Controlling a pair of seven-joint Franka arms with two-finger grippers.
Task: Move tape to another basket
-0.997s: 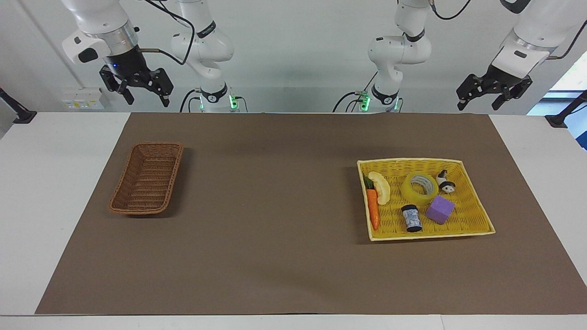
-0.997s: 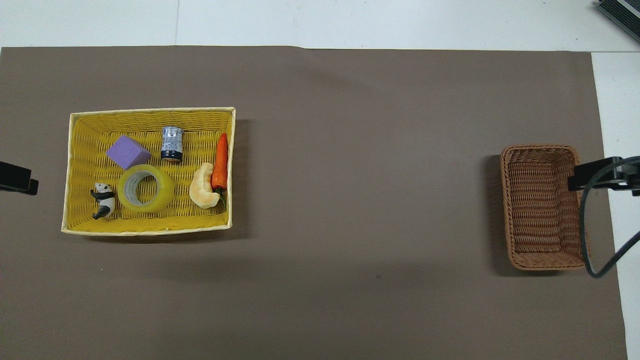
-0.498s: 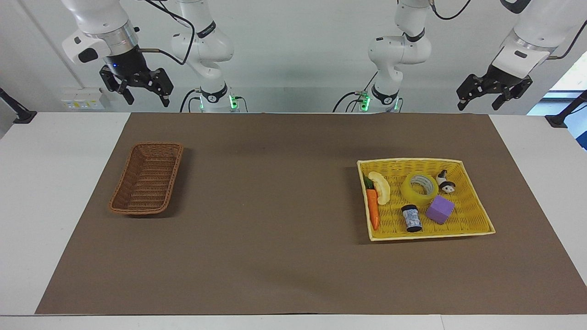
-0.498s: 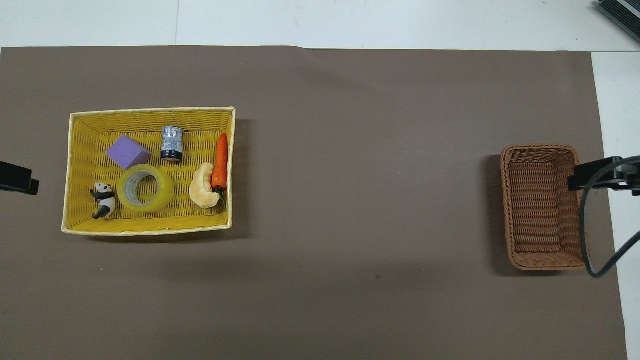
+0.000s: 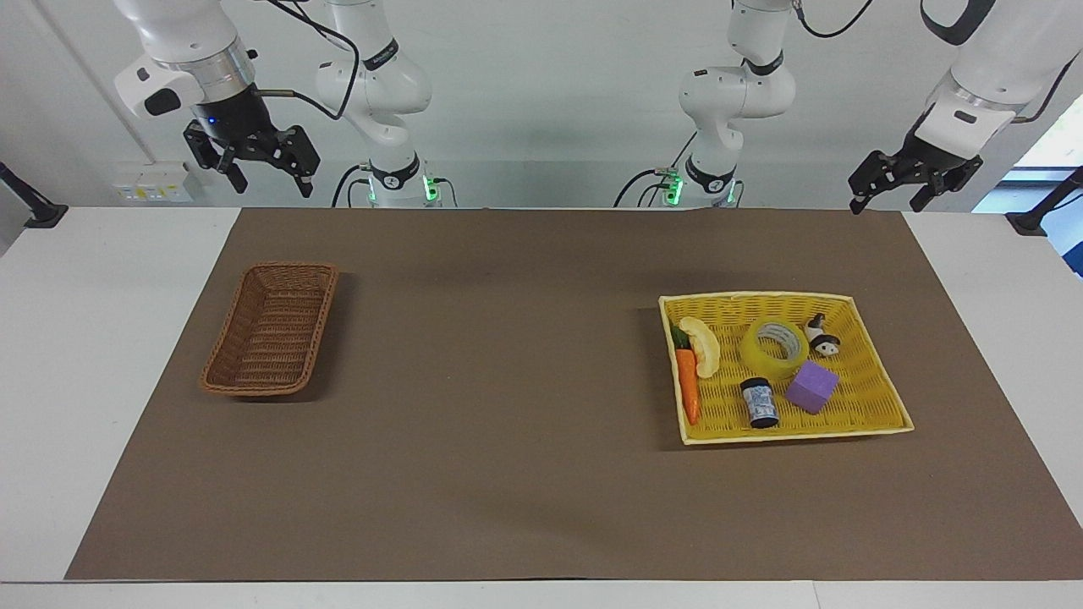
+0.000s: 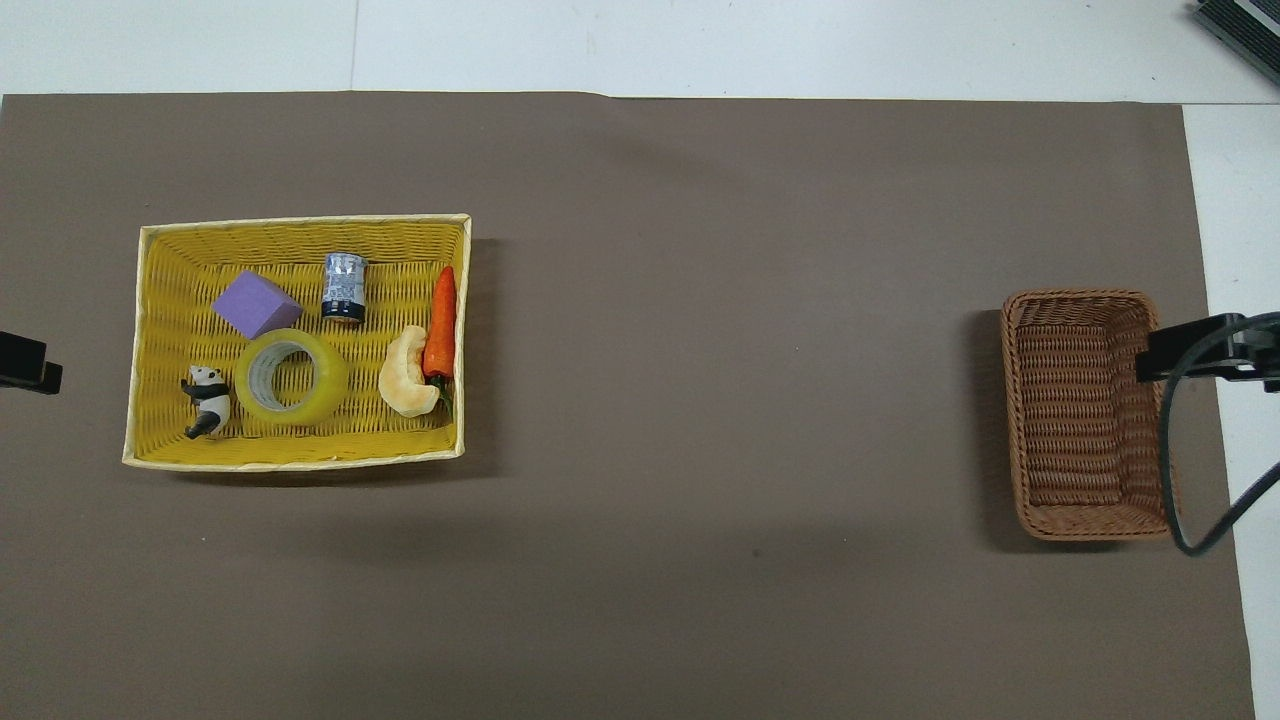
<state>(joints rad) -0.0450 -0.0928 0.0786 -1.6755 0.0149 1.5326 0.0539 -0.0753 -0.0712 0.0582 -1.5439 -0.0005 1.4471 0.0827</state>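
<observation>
The tape (image 5: 773,347) (image 6: 291,376), a translucent yellow roll with a pale core, lies flat in the yellow basket (image 5: 795,296) (image 6: 300,221) toward the left arm's end of the table. The brown wicker basket (image 5: 222,342) (image 6: 1014,420) stands with nothing in it toward the right arm's end. My left gripper (image 5: 887,203) (image 6: 25,362) hangs open high up at its own end, well away from the tape. High over the table edge by the brown basket, my right gripper (image 5: 272,182) (image 6: 1200,350) waits open. Neither holds anything.
The yellow basket also holds a purple cube (image 5: 812,386), a small dark can (image 5: 760,403), an orange carrot (image 5: 689,385), a pale curved piece (image 5: 702,345) and a panda figure (image 5: 821,335). A brown mat (image 5: 508,381) covers the table between the two baskets.
The left gripper has drawn back slightly toward its own end of the table. The right arm, the tape and both baskets have not moved.
</observation>
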